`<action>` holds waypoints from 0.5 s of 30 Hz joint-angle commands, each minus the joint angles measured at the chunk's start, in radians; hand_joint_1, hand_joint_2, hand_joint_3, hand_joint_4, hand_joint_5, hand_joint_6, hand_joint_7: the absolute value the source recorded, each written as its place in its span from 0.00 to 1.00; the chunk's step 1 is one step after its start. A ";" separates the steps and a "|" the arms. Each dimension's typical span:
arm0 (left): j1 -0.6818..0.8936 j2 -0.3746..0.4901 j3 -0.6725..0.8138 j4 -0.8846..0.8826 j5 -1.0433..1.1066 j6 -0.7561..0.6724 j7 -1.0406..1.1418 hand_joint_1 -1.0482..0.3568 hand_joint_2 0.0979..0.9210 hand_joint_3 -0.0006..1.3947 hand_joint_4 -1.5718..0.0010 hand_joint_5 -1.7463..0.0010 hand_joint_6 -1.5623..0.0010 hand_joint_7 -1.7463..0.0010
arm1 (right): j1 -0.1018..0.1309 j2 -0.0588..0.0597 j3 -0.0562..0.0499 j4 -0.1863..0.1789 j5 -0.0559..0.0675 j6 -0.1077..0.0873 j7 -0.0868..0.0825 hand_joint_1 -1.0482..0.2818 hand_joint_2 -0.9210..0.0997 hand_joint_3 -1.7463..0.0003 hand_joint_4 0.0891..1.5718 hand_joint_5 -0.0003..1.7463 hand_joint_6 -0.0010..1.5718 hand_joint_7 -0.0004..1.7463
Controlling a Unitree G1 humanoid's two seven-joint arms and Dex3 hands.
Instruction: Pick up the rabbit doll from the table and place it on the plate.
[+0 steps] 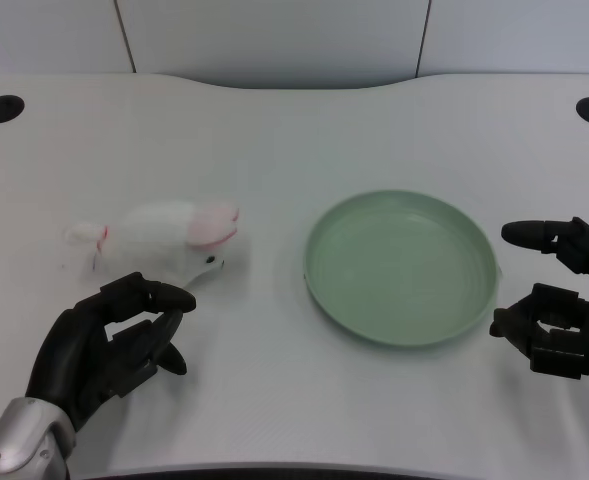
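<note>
Rabbit doll (164,240) just beyond fingers (159,297)

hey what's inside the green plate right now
Nothing shows inside the green plate: its whole inner surface is visible and bare. The rabbit doll lies on the table to its left, beside the left hand. What's underneath the plate is hidden.

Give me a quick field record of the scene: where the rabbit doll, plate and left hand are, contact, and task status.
rabbit doll: lying on its side on the white table, left of the plate, pink ears pointing toward the plate
plate: green, holds nothing, right of centre
left hand: just in front of the doll, fingers curled, holding nothing
contact: fingertips close to the doll; touching or not, cannot tell
right hand: beside the plate's right rim, holding nothing
task status: doll not yet picked up
</note>
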 commanded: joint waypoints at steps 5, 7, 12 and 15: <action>0.014 0.005 0.008 -0.018 -0.005 0.010 0.016 0.47 1.00 0.29 0.59 0.10 0.60 0.40 | 0.005 0.014 -0.022 -0.026 0.027 0.014 -0.031 0.94 0.32 0.56 0.55 0.64 0.43 0.57; 0.015 0.006 0.008 -0.017 -0.005 0.007 0.014 0.47 1.00 0.29 0.59 0.10 0.60 0.40 | 0.006 0.017 -0.025 -0.027 0.039 0.015 -0.031 0.94 0.31 0.55 0.52 0.65 0.41 0.59; 0.017 0.005 0.012 -0.016 -0.006 0.005 0.018 0.47 1.00 0.29 0.58 0.11 0.59 0.42 | 0.010 0.026 -0.031 -0.027 0.059 0.008 -0.038 0.93 0.34 0.51 0.47 0.73 0.37 0.65; 0.014 0.006 0.018 -0.017 -0.019 0.015 0.011 0.48 1.00 0.29 0.58 0.11 0.58 0.43 | 0.010 0.042 -0.041 -0.039 0.085 0.026 -0.045 0.91 0.35 0.47 0.45 0.79 0.35 0.69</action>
